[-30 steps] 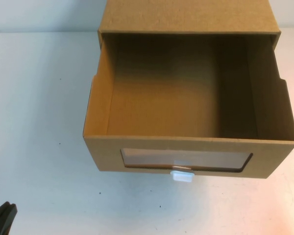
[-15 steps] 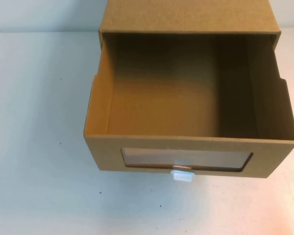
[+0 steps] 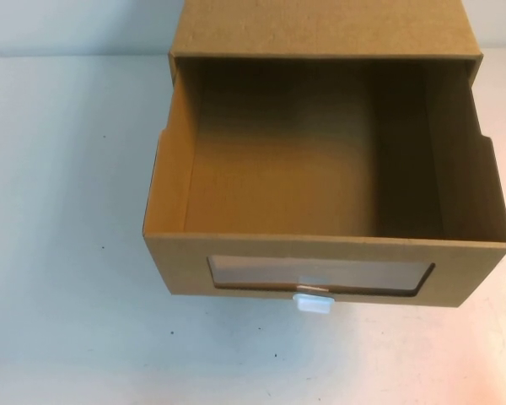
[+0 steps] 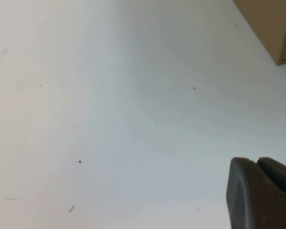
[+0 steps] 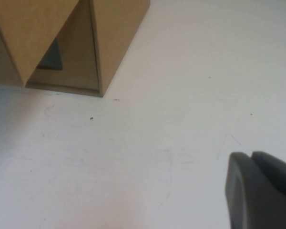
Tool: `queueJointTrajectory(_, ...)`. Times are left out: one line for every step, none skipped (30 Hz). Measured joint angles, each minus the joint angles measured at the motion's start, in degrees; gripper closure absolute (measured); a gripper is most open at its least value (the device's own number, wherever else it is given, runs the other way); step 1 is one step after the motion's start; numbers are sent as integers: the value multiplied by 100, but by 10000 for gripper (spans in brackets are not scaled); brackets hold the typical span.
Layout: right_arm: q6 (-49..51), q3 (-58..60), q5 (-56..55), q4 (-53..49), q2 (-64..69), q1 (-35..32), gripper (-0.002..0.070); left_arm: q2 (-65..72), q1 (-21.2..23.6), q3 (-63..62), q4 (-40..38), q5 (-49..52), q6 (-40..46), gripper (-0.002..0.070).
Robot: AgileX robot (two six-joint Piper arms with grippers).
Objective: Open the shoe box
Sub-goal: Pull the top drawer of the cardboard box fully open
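Observation:
The brown cardboard shoe box stands mid-table, its outer sleeve (image 3: 320, 25) at the back. Its drawer (image 3: 236, 270) is pulled out toward me and is empty inside. The drawer front has a clear window (image 3: 320, 276) and a white pull tab (image 3: 313, 302). Only a dark sliver of my left arm shows at the near left corner of the high view. In the left wrist view my left gripper (image 4: 256, 161) is shut and empty over bare table, a box corner (image 4: 271, 24) far off. My right gripper (image 5: 251, 155) is shut and empty, well away from the box (image 5: 119, 28).
The white table (image 3: 67, 211) spreads out to the left of the box and in front of it. A pale wall runs behind the table's far edge (image 3: 67, 55).
The left gripper has drawn back out of the near left corner of the high view; only a sliver remains. The box and drawer have not moved.

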Motion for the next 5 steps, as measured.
queueJointTrajectory(0,0,0,0,0,0,689,0,0,0,0,0,0,679)
queueJointTrajectory(0,0,0,0,0,0,690,0,0,0,0,0,0,679)
queueJointTrajectory(0,0,0,0,0,0,690,0,0,0,0,0,0,679)
queueJointTrajectory(0,0,0,0,0,0,690,0,0,0,0,0,0,679)
queueJointTrajectory(0,0,0,0,0,0,690,0,0,0,0,5,0,679)
